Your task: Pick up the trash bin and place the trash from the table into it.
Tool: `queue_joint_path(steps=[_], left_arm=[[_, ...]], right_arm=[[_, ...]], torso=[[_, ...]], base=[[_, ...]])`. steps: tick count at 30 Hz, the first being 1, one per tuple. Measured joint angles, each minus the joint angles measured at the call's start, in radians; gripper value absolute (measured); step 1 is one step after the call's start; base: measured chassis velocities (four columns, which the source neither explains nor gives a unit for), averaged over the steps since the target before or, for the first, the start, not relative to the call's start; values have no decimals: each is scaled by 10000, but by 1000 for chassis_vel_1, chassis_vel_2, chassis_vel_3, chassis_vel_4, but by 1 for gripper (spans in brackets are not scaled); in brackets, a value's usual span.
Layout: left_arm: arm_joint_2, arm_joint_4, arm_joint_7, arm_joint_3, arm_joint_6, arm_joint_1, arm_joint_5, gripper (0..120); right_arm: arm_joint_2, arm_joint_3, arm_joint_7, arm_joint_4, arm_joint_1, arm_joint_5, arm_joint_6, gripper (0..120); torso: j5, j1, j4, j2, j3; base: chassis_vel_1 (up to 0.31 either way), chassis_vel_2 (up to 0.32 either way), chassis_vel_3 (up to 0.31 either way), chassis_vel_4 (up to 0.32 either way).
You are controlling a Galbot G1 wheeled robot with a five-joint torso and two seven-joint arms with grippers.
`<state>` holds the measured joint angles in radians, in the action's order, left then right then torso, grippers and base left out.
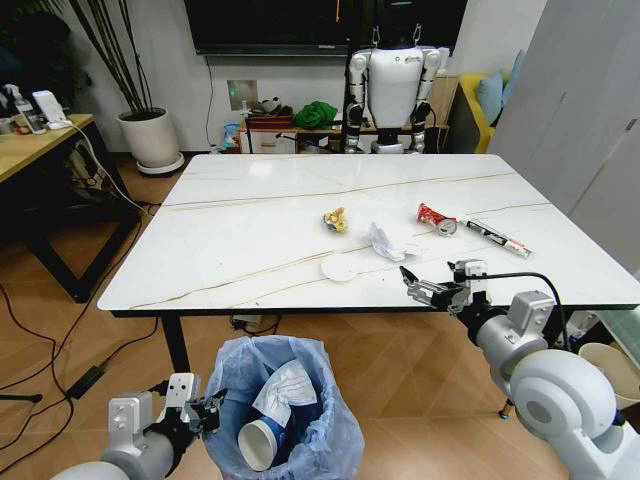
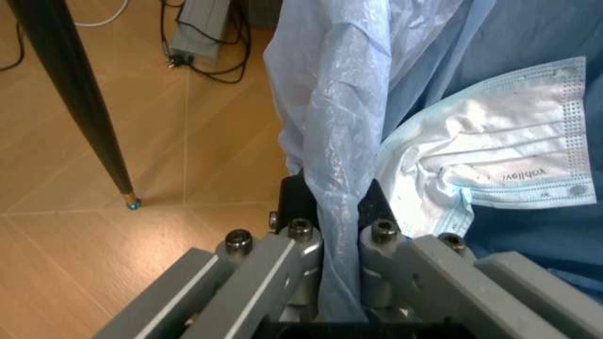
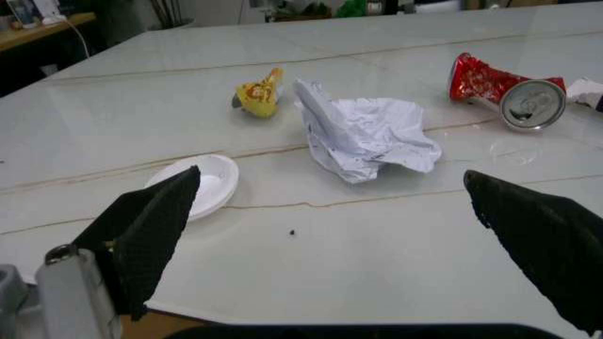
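While gripped by the left claw (image 1: 208, 408), trash bin (image 1: 330, 440) with cup (image 1: 268, 433), mask (image 2: 499, 166).

The trash bin (image 1: 320, 425) was cut off by the lower edge of the head view, its base unseen. In the left wrist view its bag (image 2: 339, 141) hid the fingertips of the left gripper (image 2: 337, 240). The crushed can's (image 3: 504, 92) label was unreadable.

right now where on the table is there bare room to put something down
The table's whole left half and its far strip are bare. The crowded part is centre-right: yellow wrapper, tissue, white lid, red can, with the open right gripper at the near edge.
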<state>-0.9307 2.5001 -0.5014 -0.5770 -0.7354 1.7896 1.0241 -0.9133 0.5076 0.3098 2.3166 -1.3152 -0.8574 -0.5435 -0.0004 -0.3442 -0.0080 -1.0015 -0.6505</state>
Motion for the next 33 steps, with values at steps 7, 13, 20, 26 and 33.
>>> queue_joint_path(steps=[7,13,20,26,33], left_arm=[[124,0,226,82,0,39,-146,0],[56,0,347,-27,0,112,-208,0],[-16,0,373,-113,0,136,-213,0],[-36,0,372,-131,0,61,-210,0],[-21,0,364,-167,0,5,-164,0]], right_arm=[[328,-656,715,-414,1372,-1064,-230,100],[268,-1867,1289,-1167,2872,-1695,-151,100],[146,-3203,1321,-1822,4099,-1823,-225,100],[-203,-4580,3019,-2374,5237,-2778,-703,100],[-337,-5311,4249,-2937,6194,-3688,-1071,100]], torso=[[4,0,-3,0,0],[5,-1,5,1,-1],[2,-1,-2,0,-1],[2,-1,0,1,-1],[3,-1,-1,1,0]], base=[[0,0,0,0],[0,0,0,0],[0,0,0,0],[0,0,0,0],[0,0,0,0]])
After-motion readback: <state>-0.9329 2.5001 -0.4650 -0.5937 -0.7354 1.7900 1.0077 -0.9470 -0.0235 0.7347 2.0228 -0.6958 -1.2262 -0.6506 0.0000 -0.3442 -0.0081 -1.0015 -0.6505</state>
